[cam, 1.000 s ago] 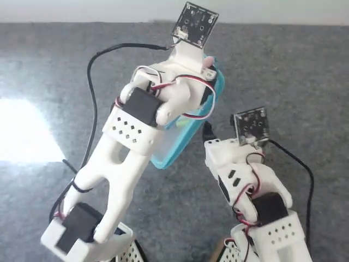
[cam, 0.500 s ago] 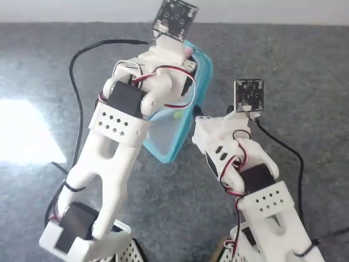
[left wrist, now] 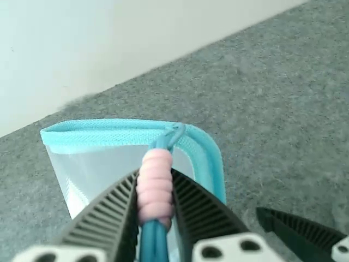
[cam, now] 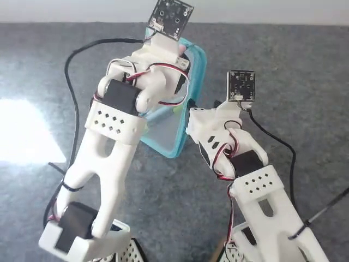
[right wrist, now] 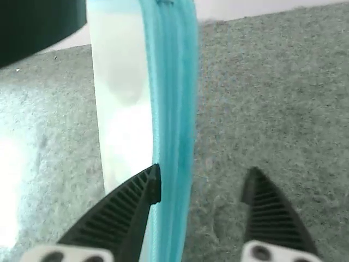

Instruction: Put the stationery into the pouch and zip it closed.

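The pouch point(cam: 197, 70) has a turquoise rim and a clear face, and it stands tilted on the grey surface at the back centre. A small green-yellow item point(cam: 176, 108) shows through the clear face. My left gripper point(left wrist: 155, 176) is shut on the pink ribbed zipper pull point(left wrist: 156, 192) at the pouch's point(left wrist: 120, 143) top corner. My right gripper point(right wrist: 203, 191) is open at the pouch's side. One of its fingers point(right wrist: 136, 199) touches the turquoise edge point(right wrist: 173, 109); the other stands over bare surface. In the high view that gripper point(cam: 192, 109) sits against the pouch's right edge.
The grey textured tabletop point(cam: 283, 60) runs to a pale wall at the back. Black cables point(cam: 82, 49) trail left of the left arm and right of the right arm. A bright patch of light point(cam: 22, 131) lies at the left.
The left arm has swung left, carrying the pouch's top with it. The right arm has stretched forward and left, up to the pouch's side edge.
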Available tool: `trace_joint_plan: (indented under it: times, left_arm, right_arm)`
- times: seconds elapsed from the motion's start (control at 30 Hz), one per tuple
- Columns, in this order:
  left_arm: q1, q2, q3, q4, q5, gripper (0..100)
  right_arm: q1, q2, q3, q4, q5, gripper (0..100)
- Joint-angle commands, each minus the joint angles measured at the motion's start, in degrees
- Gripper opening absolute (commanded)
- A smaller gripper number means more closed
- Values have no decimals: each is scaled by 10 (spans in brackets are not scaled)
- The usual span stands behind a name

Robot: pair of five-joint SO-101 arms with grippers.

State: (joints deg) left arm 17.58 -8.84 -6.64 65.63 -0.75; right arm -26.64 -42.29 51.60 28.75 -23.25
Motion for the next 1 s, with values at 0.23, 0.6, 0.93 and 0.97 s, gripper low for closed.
trace_joint_plan:
  times: [0.23,0.6,0.93,0.97]
  left_arm:
    - [-6,-10,-15,16,-5,12]
    - [-25,-10,-44,24,-5,12]
    - [-45,-10,-38,28,-6,12]
    - [-47,-10,-38,27,-6,12]
  right_arm:
    - [36,-4,-33,-9,110,8]
    - [-10,-89,-34,44,87,251]
    - [-58,-76,-41,10,120,288]
    - [-58,-63,-47,4,120,288]
